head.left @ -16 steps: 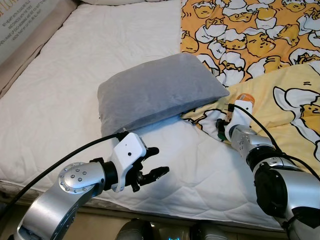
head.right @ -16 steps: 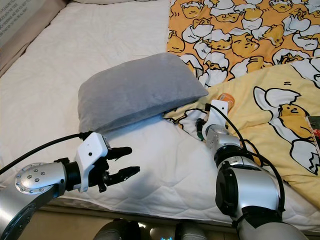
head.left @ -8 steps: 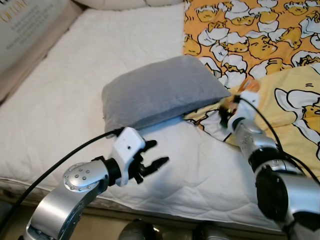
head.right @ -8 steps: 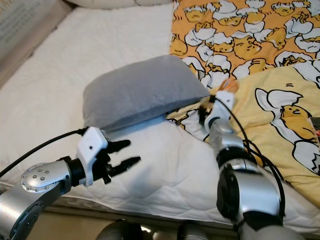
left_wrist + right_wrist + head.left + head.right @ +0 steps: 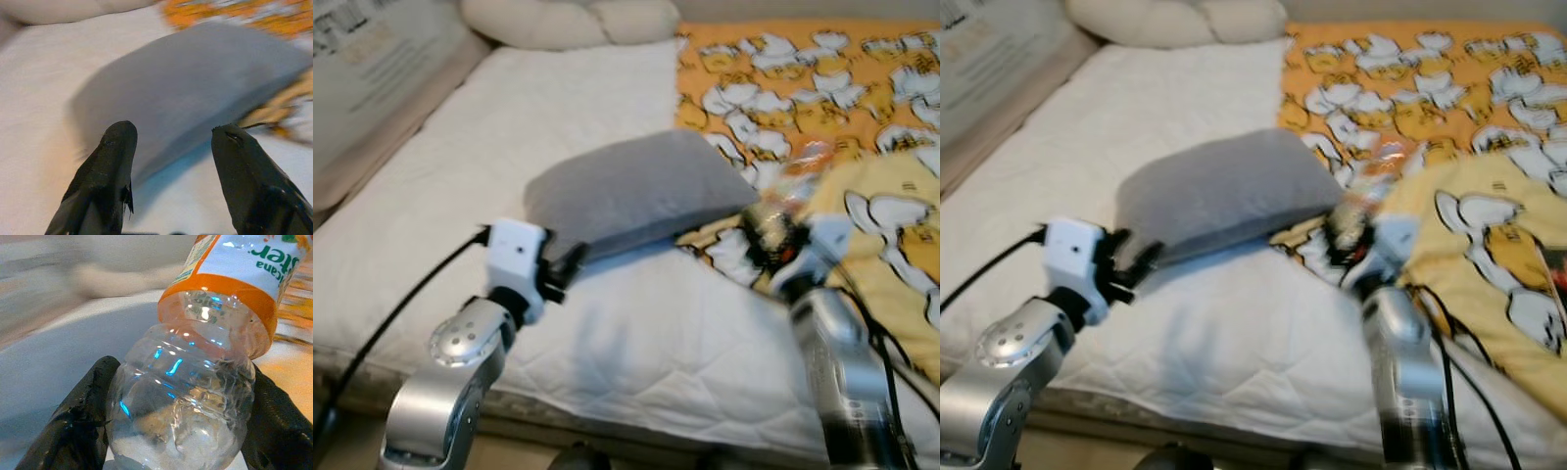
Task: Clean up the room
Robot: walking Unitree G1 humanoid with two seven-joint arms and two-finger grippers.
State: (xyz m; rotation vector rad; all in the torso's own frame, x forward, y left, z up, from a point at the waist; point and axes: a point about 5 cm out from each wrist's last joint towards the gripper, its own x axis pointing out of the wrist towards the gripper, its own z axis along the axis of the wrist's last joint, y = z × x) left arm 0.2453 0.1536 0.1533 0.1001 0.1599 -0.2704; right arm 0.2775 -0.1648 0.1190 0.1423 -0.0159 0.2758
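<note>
The white mattress [image 5: 607, 323] carries a yellow and orange cartoon-print blanket [image 5: 891, 196] on the robot's right and a grey pillow [image 5: 626, 191] near the middle, its far corner lying on the blanket's edge. Tidying looks to be at the stage of clearing litter off the bed: the right gripper [image 5: 176, 431] is clamped round a clear plastic bottle [image 5: 195, 382] with an orange label (the head views are blurred), held above the blanket just beside the pillow. Next, I judge, it must be carried to a bin without slipping. The left gripper [image 5: 171, 142] hovers spread wide and empty, pointing at the pillow's near edge.
</note>
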